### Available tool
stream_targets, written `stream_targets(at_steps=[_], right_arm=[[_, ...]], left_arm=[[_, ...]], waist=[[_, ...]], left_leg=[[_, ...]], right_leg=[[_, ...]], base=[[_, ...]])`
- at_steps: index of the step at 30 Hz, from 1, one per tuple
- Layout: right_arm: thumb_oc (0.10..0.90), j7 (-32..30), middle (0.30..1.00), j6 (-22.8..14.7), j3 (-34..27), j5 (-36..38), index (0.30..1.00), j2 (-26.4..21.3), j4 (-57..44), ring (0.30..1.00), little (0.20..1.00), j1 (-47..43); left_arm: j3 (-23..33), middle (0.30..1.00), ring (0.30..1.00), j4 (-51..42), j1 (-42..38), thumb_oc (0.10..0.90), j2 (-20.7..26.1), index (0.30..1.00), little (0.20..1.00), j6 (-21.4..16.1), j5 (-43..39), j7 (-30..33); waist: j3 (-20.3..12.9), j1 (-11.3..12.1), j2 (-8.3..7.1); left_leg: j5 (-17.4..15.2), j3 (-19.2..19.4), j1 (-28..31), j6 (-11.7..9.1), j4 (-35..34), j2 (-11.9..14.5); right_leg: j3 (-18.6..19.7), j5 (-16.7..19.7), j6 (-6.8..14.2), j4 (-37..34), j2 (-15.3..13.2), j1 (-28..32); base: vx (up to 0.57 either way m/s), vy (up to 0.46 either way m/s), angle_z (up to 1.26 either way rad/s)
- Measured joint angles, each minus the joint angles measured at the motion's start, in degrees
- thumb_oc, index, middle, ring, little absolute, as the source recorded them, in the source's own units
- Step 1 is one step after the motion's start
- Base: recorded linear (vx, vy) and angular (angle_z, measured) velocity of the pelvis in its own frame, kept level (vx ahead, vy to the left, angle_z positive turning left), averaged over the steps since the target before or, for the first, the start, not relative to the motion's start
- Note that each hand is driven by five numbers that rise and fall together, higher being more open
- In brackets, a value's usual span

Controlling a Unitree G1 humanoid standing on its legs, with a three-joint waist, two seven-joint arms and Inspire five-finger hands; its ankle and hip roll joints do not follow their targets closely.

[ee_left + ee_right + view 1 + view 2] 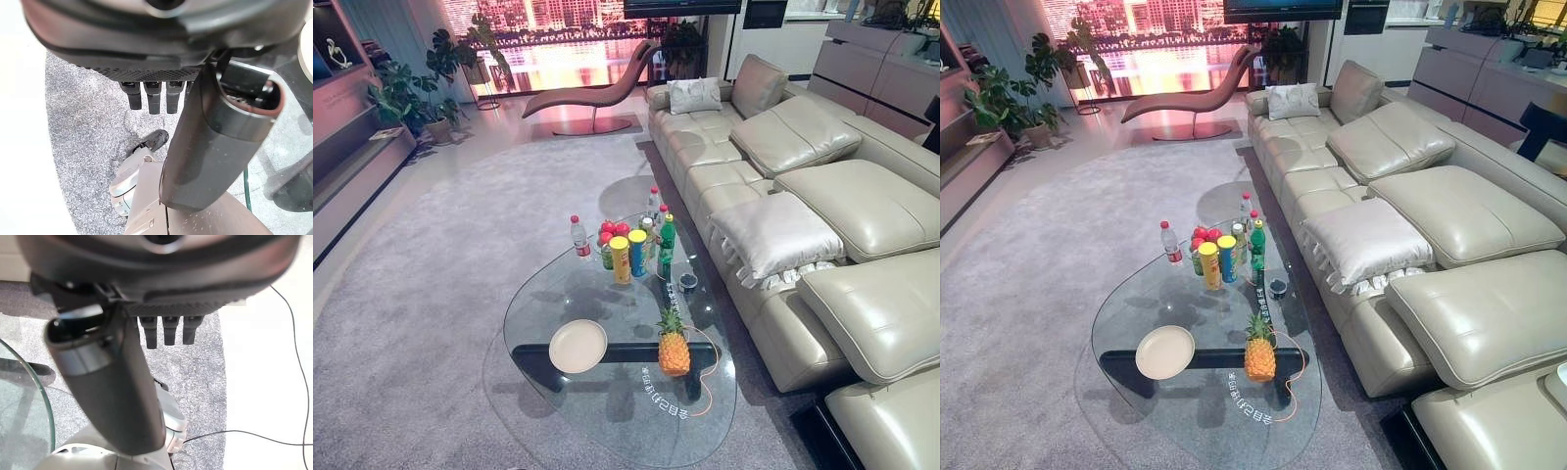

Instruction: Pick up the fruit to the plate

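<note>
Pineapple (674, 348) lies on its side on glass table (607, 411), just beside empty plate (578, 346), within likely reach. Left hand (156, 95) and right hand (168, 330) are hung straight-fingered over carpet, nothing held, task unstarted.

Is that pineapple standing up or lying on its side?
On its side: the pineapple lies on the glass table, leafy crown pointing to the back, beside the plate.
</note>
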Motion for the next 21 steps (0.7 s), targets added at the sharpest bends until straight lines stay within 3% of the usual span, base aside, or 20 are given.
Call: stream_targets(at_steps=[21], right_arm=[[0.800,0.0,0.900,0.0,0.0,0.0,0.900,0.0,0.0,0.900,0.900,0.0]], left_arm=[[0.0,0.900,0.900,0.0,0.2,0.800,-0.2,0.900,0.900,0.2,-0.1,0.1]], waist=[[0.1,0.0,0.20]], left_leg=[[0.0,0.0,0.8,0.0,0.0,-0.3]], right_leg=[[0.0,0.0,0.0,0.0,0.1,0.4]], base=[[0.00,-0.001,0.00]])
